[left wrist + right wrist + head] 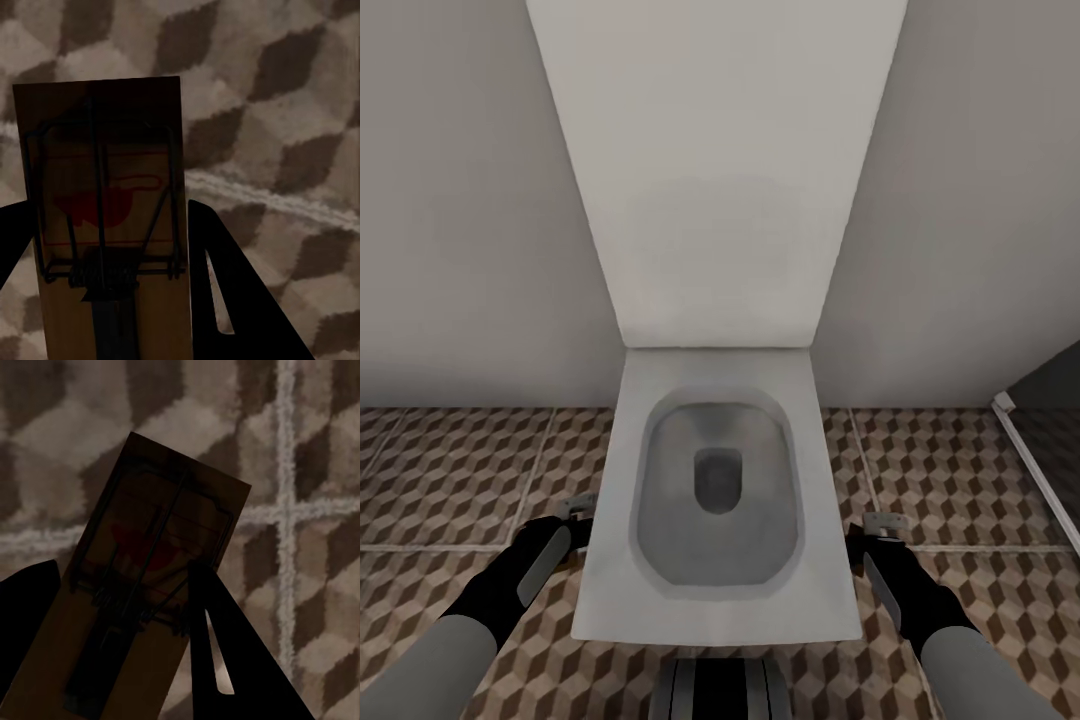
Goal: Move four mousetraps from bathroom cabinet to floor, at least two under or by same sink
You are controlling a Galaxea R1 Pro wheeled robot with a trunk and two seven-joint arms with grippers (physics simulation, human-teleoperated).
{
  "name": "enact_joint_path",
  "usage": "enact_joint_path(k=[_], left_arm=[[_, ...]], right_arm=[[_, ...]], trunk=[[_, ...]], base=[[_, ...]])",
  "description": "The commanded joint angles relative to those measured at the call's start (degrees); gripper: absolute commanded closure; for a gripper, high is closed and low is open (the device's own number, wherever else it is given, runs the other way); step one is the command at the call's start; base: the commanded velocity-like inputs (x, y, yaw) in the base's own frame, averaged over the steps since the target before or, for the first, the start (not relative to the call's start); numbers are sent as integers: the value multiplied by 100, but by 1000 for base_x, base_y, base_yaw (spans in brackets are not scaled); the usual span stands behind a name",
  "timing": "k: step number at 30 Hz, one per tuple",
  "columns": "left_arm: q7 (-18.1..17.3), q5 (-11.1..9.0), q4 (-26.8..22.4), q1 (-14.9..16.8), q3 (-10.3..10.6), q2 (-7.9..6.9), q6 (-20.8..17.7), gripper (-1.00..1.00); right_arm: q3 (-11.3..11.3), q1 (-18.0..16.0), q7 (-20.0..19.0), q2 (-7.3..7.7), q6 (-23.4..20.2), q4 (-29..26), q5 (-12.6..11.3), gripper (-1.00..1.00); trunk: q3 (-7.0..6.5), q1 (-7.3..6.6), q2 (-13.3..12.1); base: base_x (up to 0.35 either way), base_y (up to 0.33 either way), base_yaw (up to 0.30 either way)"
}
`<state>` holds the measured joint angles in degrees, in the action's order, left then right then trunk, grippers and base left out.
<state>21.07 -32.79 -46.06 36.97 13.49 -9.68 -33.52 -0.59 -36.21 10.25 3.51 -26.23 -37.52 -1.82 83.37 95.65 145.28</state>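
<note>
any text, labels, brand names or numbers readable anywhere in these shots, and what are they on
No readable text in any view.
Left mousetrap: a red printed mark and thin red lines on the wooden base, but no legible letters.
Right mousetrap: a dim red mark, too dark and blurred to read.
Toilet, wall and bathroom floor: no lettering or signs.

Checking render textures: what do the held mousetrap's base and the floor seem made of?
The mousetrap in the left gripper: base looks like matte brown wood, faint grain, with thin dark wire, probably metal. The bathroom floor: likely matte ceramic tile, cube pattern, pale grout.
</note>
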Motion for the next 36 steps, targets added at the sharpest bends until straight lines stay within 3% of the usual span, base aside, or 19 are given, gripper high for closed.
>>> enact_joint_path(k=[1,15,20,21,23,27,32,36], left_arm=[[49,-43,-9,3,31,-8,-15,100],[43,-33,79,3,72,-7,-15,100],[14,20,233,3,133,-8,74,100],[4,105,350,3,158,-10,159,100],[-66,530,769,3,185,-25,471,100],[-457,989,1100,3,183,-133,811,100],[-1018,1154,1192,3,174,-273,958,100],[-1135,1184,1188,3,171,-315,1069,100]], right_arm=[[3,-1,21,0,-30,-10,-20,100],[-1,-1,19,14,27,-1,-32,100],[-2,-1,53,105,54,65,-41,100],[-2,-1,56,126,68,82,-43,100],[5,-1,56,255,145,105,-48,100],[13,-1,39,506,392,294,-53,100],[31,-1,-6,696,924,877,-44,100],[48,-1,-32,723,1097,1132,-9,100]], trunk=[[4,-1,2],[4,-1,2],[4,-1,2],[4,-1,2],[4,-1,2],[4,-1,2],[4,-1,2],[4,-1,2]], base=[[0,0,23],[0,0,4],[0,0,0],[0,0,0],[0,0,0],[0,0,0],[0,0,0],[0,0,0]])
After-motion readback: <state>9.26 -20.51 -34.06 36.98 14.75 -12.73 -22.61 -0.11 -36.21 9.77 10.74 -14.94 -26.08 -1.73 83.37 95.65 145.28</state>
